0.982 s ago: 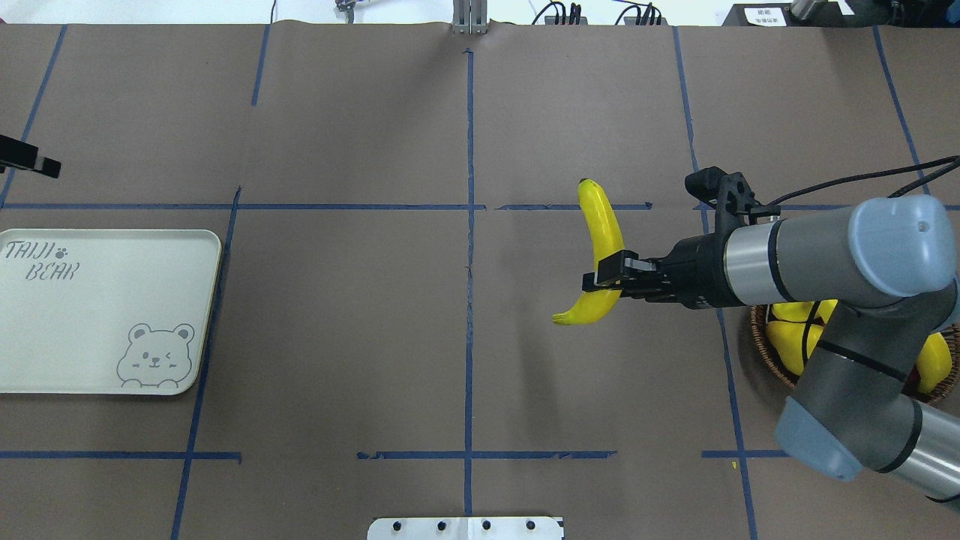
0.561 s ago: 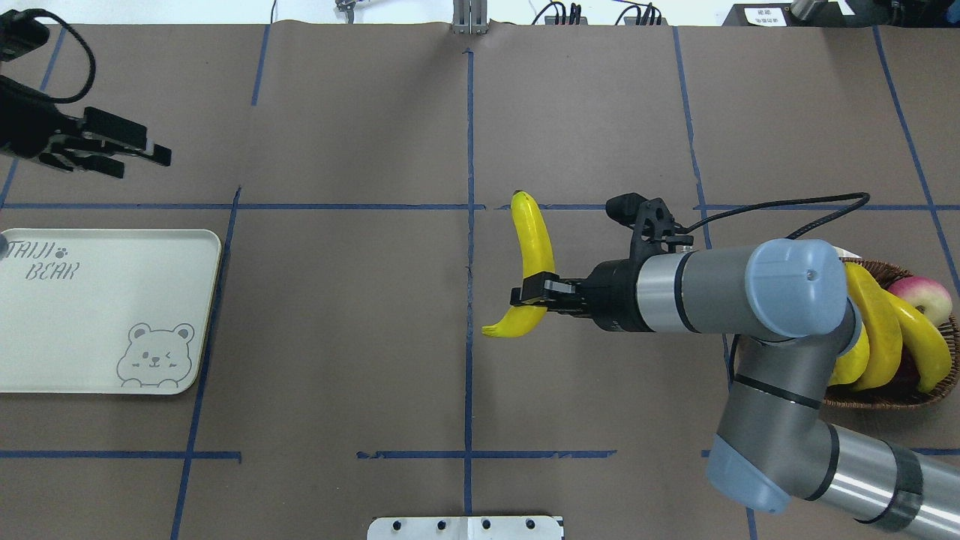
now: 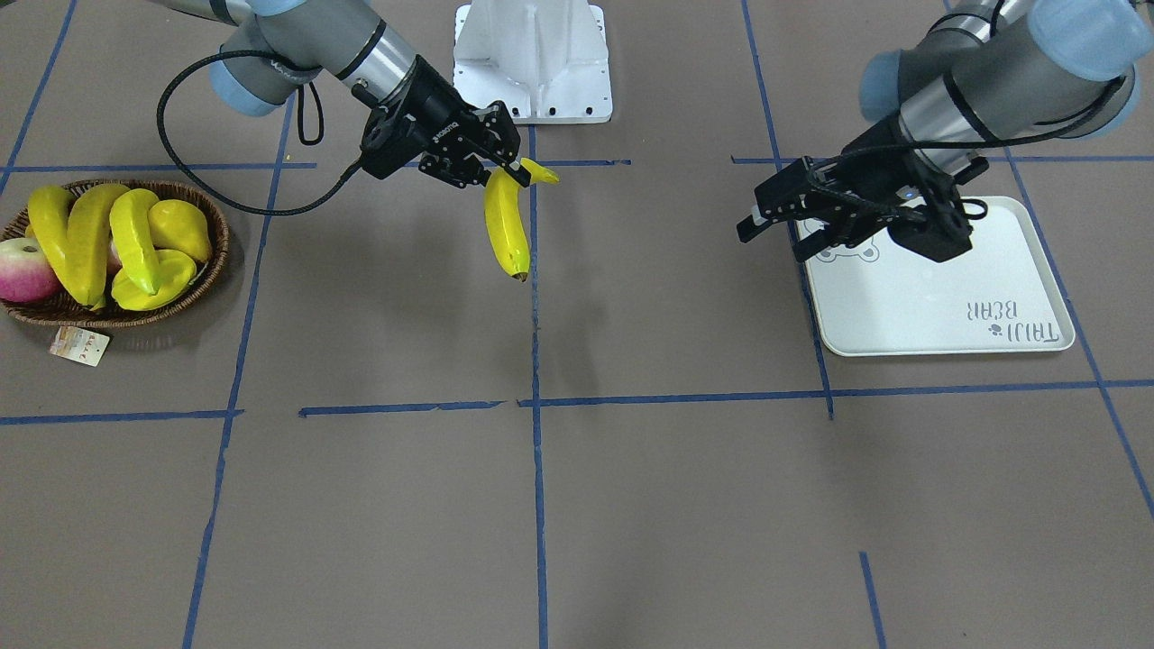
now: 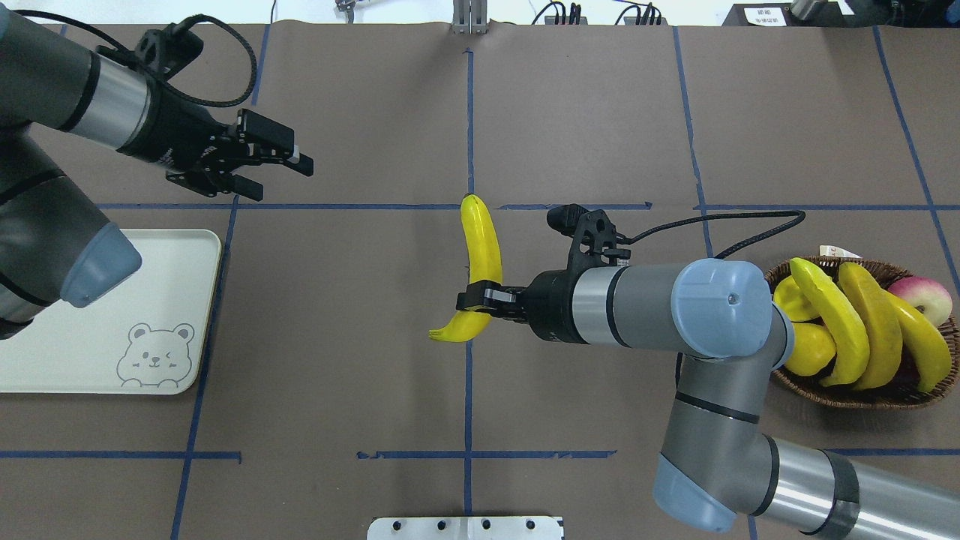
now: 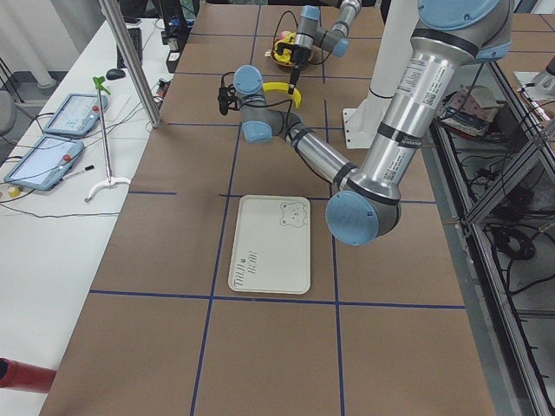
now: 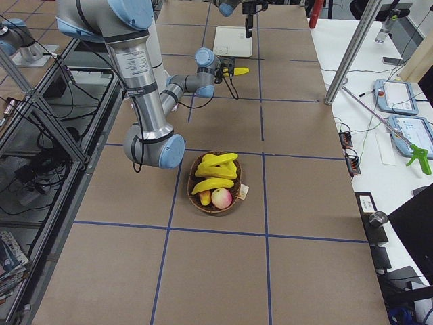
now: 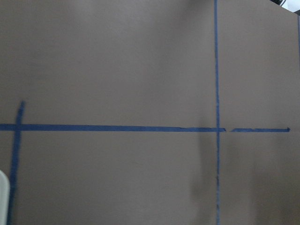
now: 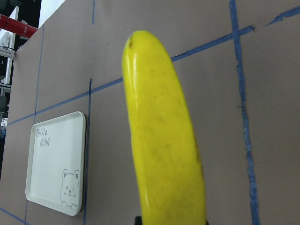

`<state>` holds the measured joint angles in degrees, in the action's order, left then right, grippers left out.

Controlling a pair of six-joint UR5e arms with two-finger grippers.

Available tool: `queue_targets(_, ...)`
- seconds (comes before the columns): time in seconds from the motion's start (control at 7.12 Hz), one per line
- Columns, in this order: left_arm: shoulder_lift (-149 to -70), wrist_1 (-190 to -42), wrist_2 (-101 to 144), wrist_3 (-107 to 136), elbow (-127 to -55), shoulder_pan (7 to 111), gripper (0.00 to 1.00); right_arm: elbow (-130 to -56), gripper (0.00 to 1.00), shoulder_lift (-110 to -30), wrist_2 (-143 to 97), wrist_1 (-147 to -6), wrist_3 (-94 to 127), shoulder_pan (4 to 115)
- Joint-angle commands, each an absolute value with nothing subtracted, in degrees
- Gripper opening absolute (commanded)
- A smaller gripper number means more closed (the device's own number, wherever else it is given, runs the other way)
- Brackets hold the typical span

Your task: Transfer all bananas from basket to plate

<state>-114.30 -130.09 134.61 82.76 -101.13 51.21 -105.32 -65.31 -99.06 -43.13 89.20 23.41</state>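
Banana clamped crosswise between right jaws, near its stem end.

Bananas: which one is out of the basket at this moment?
The banana held by the right gripper, in the air above the middle of the table. The other three bananas lie in the basket at the table's right end.

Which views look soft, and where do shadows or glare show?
Left wrist-mounted view: soft, only table and blue tape, a faint shadow streak. Right wrist-mounted view: the banana looms close with a pale sheen down one side. Overhead exterior and exterior front-facing views: crisp, evenly lit, shadows diffuse.
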Motion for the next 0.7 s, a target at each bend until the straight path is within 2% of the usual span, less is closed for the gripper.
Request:
queue_targets(0.0,-118.55,-129.73,125.99,89.45,-100.90,43.63,0.99,-103.29,0.02,-62.59,-97.74,-43.15,89.30,22.59)
queue_targets(0.56,-123.31,-126.40,116.75,93.25,-99.76,36.15,0.98,-102.04,0.02,-60.91,-94.93,-43.24,90.53,21.01)
